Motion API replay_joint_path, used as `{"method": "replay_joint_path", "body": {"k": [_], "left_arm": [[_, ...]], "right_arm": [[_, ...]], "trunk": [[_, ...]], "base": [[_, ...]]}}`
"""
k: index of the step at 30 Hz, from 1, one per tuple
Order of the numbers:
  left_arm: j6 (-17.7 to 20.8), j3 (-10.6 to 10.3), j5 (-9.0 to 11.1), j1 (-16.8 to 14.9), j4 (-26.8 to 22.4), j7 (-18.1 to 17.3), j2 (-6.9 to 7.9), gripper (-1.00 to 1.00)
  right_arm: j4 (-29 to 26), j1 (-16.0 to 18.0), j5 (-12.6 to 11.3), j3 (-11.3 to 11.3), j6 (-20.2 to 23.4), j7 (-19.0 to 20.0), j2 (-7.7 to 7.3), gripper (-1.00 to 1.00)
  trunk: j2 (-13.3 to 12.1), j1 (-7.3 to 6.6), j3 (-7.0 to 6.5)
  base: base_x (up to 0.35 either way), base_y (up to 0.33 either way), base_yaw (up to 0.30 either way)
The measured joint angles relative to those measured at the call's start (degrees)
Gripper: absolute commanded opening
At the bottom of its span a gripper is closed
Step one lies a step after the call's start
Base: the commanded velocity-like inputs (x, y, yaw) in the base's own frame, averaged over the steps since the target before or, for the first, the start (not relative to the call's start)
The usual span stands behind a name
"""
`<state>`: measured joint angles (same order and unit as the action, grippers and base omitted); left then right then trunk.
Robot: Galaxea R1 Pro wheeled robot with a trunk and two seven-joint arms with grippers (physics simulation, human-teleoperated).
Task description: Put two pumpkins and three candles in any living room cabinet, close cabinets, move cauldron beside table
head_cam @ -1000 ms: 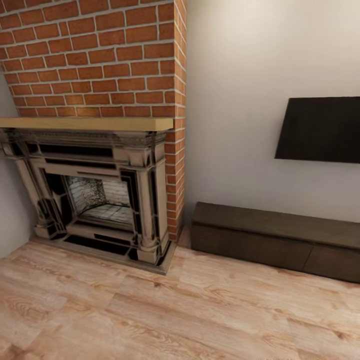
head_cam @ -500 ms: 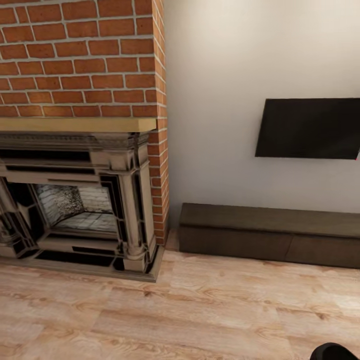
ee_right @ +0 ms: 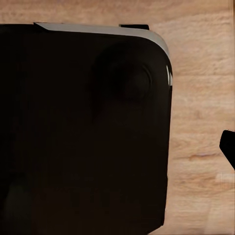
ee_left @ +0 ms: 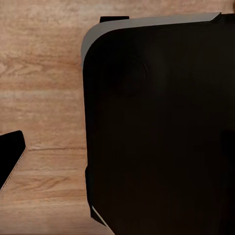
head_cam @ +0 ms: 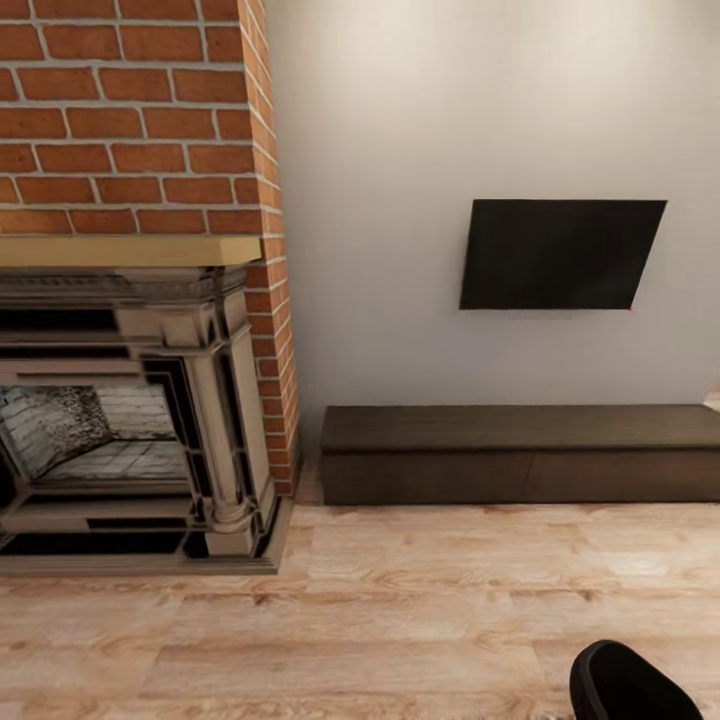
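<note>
The cabinet (head_cam: 520,455) is a long, low, dark-brown unit against the white wall, right of the fireplace, and its plain front panels look shut. The pumpkins, candles and table are out of view. Part of the rounded black cauldron pokes in at the head view's lower right corner. Both wrist views look down on my own black, grey-rimmed base (ee_left: 156,122) (ee_right: 83,127) over the wood floor. A dark sliver at each wrist view's edge may be a finger, too little to judge.
A brick chimney with an ornate stone fireplace (head_cam: 120,430) and wooden mantel (head_cam: 120,250) fills the left. A black TV (head_cam: 560,255) hangs above the cabinet. Light wood floor (head_cam: 380,620) stretches between me and the cabinet.
The head view has swung right: the fireplace has slid left and the cabinet and TV sit nearer the centre. The black cauldron has come into the lower right corner.
</note>
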<state>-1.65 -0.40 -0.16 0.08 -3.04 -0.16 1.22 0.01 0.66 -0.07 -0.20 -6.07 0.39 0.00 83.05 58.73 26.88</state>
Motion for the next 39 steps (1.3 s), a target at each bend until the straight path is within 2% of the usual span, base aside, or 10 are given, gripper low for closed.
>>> {"method": "replay_joint_path", "body": {"k": [39], "left_arm": [[-1.0, 0.6, 0.4, 0.0, 0.0, 0.0, 0.18, 1.0]], "right_arm": [[0.0, 0.0, -0.4, -0.1, -1.1, 0.1, 0.05, 1.0]], "trunk": [[0.0, 0.0, 0.0]], "base": [[0.0, 0.0, -0.285]]}}
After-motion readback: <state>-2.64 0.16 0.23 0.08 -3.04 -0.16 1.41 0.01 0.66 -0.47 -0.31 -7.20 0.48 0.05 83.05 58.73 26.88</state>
